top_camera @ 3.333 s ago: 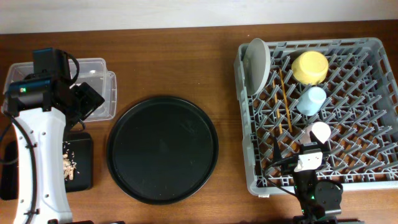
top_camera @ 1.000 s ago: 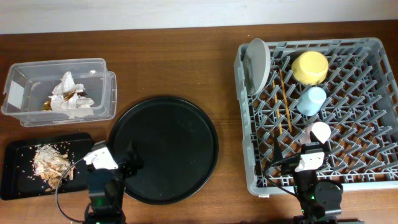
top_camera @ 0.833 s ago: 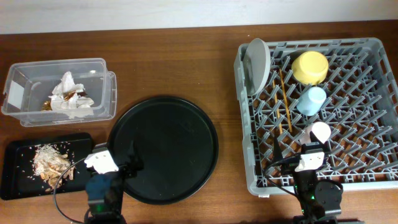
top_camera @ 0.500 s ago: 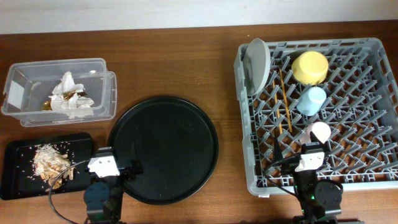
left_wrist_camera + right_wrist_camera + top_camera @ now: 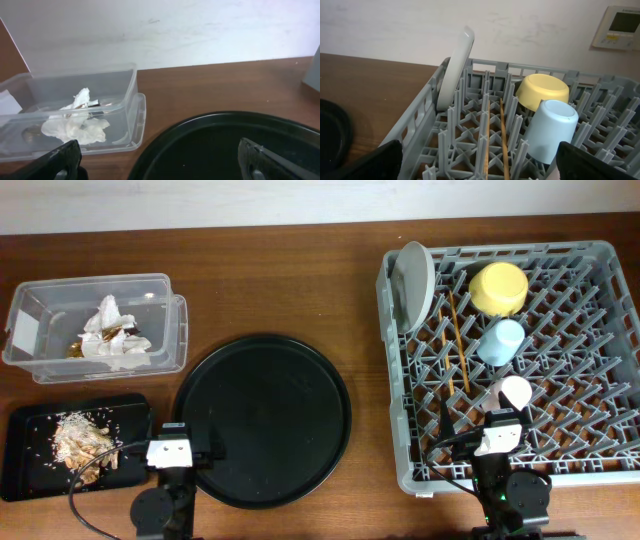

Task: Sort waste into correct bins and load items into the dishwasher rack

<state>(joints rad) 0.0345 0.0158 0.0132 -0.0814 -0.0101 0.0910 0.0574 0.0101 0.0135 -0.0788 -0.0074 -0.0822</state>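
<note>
The grey dishwasher rack [image 5: 592,385] on the right holds the grey-white plate [image 5: 412,284] on edge, the yellow bowl [image 5: 498,288], the light-blue cup [image 5: 500,340], the pink cup [image 5: 513,392] and two chopsticks [image 5: 457,345]. Crumpled napkins with a wrapper [image 5: 115,340] lie in the clear tub [image 5: 40,365]. Food scraps [image 5: 80,442] lie in the shallow black tray [image 5: 25,470]. My left gripper [image 5: 180,444] [image 5: 160,166] is open over the left rim of the round tray, holding nothing. My right gripper [image 5: 495,422] [image 5: 482,167] is open over the rack's near side, with nothing held.
A large round black tray [image 5: 262,420] [image 5: 225,145] sits mid-table between the bins and the rack. In the right wrist view the plate [image 5: 456,67], bowl [image 5: 542,92], blue cup [image 5: 551,130] and chopsticks [image 5: 502,135] stand ahead of the fingers.
The left arm has drawn back from above the clear tub to the table's near edge, and has squared up there over the last second. The right arm has stayed still.
</note>
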